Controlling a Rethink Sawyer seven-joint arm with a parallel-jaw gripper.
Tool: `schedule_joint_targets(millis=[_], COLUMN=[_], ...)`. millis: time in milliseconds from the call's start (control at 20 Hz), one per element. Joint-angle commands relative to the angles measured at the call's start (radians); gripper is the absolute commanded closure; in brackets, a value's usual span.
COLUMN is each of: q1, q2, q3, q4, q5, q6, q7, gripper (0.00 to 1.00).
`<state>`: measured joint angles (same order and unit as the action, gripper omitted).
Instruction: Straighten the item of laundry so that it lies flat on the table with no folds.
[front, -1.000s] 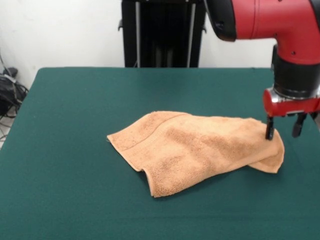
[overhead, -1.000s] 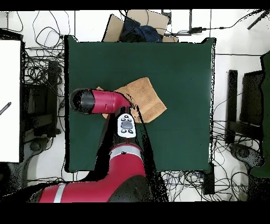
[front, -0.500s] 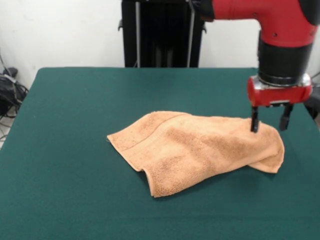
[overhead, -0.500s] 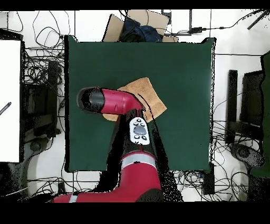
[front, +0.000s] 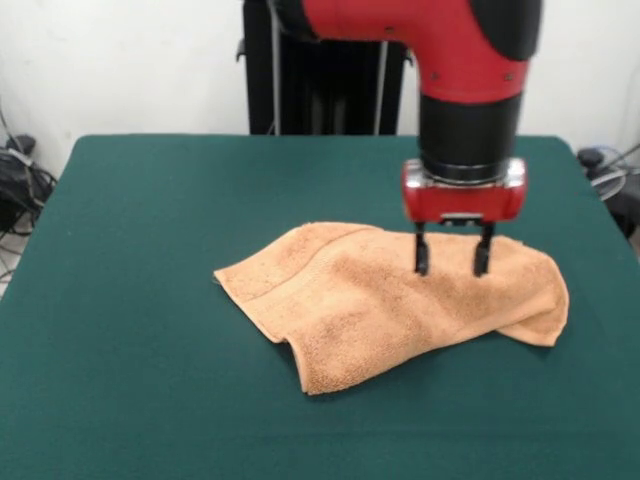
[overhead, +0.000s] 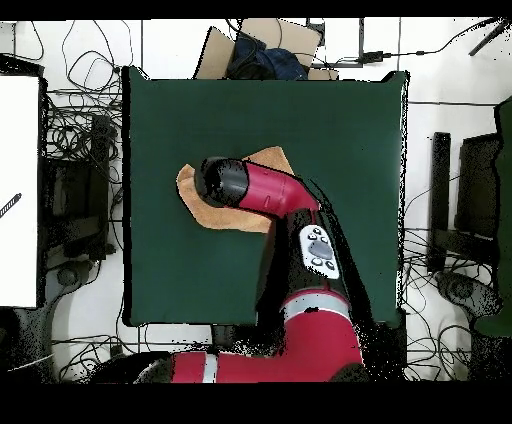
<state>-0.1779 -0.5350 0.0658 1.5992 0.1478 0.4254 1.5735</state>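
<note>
The peach-orange towel (front: 390, 300) lies crumpled and folded over on itself in the middle of the dark green table (front: 150, 220). Its right end is doubled under, and a woven band shows near its left edge. My gripper (front: 451, 263) hangs open over the towel's right half, fingertips well above the cloth, holding nothing. In the overhead view the arm's red and black wrist hides the gripper and most of the towel (overhead: 188, 192), which shows only at its edges on the table (overhead: 350, 140).
The robot's black pedestal (front: 325, 65) stands behind the table's far edge. Cables and boxes lie on the floor around the table (overhead: 60, 190). A cardboard box (overhead: 260, 45) sits past the table's edge opposite the robot.
My gripper has moved from the towel's right end, in the front view, leftward to over the towel's right half. It stays open. The towel has not moved.
</note>
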Motion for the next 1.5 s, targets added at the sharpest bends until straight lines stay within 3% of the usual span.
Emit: schedule_joint_targets(millis=[50,1150,1500], q1=[-0.04,-0.154,-0.184], q2=[0.032,0.089,0.038], q3=[0.121,0.234,0.239], q4=[0.061,0.106,0.131], q5=[-0.043,-0.105,-0.131], q6=[-0.025,-0.109,-0.052], q7=[0.053,0.021,0.022], gripper=[0.0,0.0,0.0])
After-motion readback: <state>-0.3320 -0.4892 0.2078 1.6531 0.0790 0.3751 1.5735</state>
